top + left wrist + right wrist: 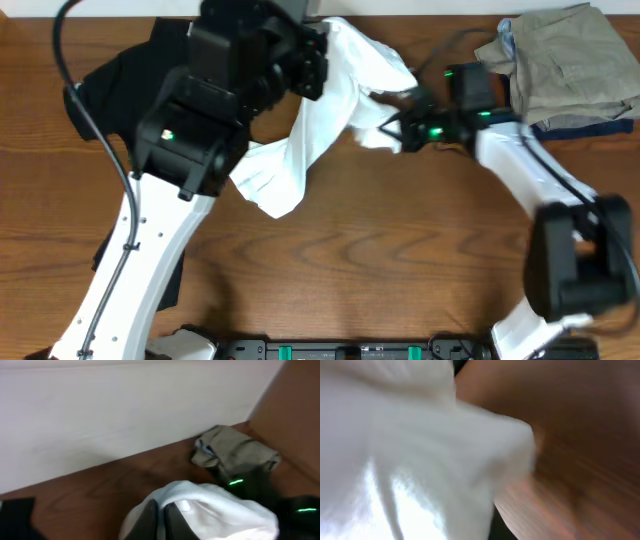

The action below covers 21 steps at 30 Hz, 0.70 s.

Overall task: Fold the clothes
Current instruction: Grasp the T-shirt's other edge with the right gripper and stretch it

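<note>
The white T-shirt [300, 150] is soft, creased matt cloth, the black shirt [112, 68] at ten o'clock matt too. The khaki garments [570, 55] at two o'clock look woven. The bench [380, 260] is smooth, faintly glossy wood.

the desk [400, 260] is dark brown wood with a strong grain, its far edge up against a pale wall [100, 415]. a white t-shirt [300, 150] hangs from my raised left gripper around the middle, towards the back; its crumpled near end looks to rest on the wood, though how much of the rest touches i can't tell. a black shirt [110, 85] lies spread at the far left corner. a khaki-and-navy stack [570, 60] of garments sits in the far right corner, well apart from the black one.
</note>
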Each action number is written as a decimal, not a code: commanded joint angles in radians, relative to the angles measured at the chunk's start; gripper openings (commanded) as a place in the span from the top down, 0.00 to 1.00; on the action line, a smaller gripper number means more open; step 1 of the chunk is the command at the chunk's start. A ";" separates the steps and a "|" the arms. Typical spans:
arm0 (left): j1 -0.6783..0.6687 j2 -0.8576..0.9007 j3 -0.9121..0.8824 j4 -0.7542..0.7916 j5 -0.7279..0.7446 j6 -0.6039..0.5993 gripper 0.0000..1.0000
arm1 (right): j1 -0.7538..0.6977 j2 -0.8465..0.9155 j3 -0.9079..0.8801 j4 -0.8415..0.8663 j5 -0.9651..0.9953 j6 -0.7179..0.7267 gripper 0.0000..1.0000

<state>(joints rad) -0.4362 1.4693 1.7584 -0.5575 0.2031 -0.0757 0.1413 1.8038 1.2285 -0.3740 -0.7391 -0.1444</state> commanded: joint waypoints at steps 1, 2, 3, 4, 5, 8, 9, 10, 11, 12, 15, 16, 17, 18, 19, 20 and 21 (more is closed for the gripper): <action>0.060 -0.050 0.013 -0.007 -0.010 -0.005 0.94 | -0.052 -0.193 0.019 -0.076 0.080 0.054 0.99; 0.078 -0.054 0.013 -0.010 -0.010 -0.005 0.94 | -0.060 -0.245 0.029 -0.123 0.124 0.053 0.99; 0.101 -0.060 0.013 -0.010 -0.010 -0.010 0.94 | -0.067 -0.296 0.042 -0.169 0.166 0.048 0.99; 0.121 -0.062 0.013 -0.010 -0.010 -0.013 0.94 | -0.069 -0.339 0.055 -0.207 0.200 0.039 0.99; 0.142 -0.068 0.013 -0.007 -0.009 -0.016 0.94 | -0.070 -0.390 0.072 -0.251 0.236 0.030 0.99; 0.192 -0.086 0.013 0.001 -0.009 -0.032 0.94 | -0.070 -0.515 0.122 -0.345 0.291 0.023 0.99; 0.201 -0.094 0.013 0.003 -0.008 -0.035 0.94 | -0.070 -0.555 0.143 -0.372 0.301 0.023 0.99; 0.208 -0.105 0.013 0.005 -0.008 -0.035 0.94 | -0.070 -0.586 0.161 -0.393 0.306 0.024 0.99; 0.210 -0.119 0.013 0.005 -0.009 -0.035 0.94 | -0.069 -0.618 0.182 -0.415 0.306 0.024 0.99; 0.211 -0.132 0.013 0.005 -0.008 -0.035 0.94 | -0.069 -0.642 0.200 -0.433 0.306 0.024 0.99; 0.211 -0.180 0.013 0.000 0.001 -0.035 0.94 | -0.069 -0.705 0.254 -0.486 0.307 0.024 0.99; 0.211 -0.199 0.013 -0.005 0.016 -0.035 0.94 | -0.069 -0.724 0.269 -0.500 0.316 0.024 0.99; 0.211 -0.214 0.013 -0.011 0.022 -0.035 0.94 | -0.069 -0.733 0.274 -0.506 0.320 0.024 0.99; 0.211 -0.227 0.013 -0.019 0.022 -0.035 0.94 | -0.069 -0.742 0.278 -0.510 0.326 0.024 0.99; 0.211 -0.238 0.013 -0.028 0.021 -0.034 0.94 | -0.069 -0.747 0.278 -0.511 0.332 0.024 0.99; 0.211 -0.245 0.013 -0.040 0.021 -0.034 0.94 | -0.069 -0.747 0.278 -0.512 0.334 0.024 0.99; 0.211 -0.248 0.013 -0.052 0.021 -0.034 0.94 | -0.069 -0.739 0.277 -0.515 0.338 0.024 0.99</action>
<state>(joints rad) -0.2363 1.2430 1.7584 -0.5964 0.2379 -0.1055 0.0734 1.0485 1.4952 -0.8787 -0.4515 -0.1200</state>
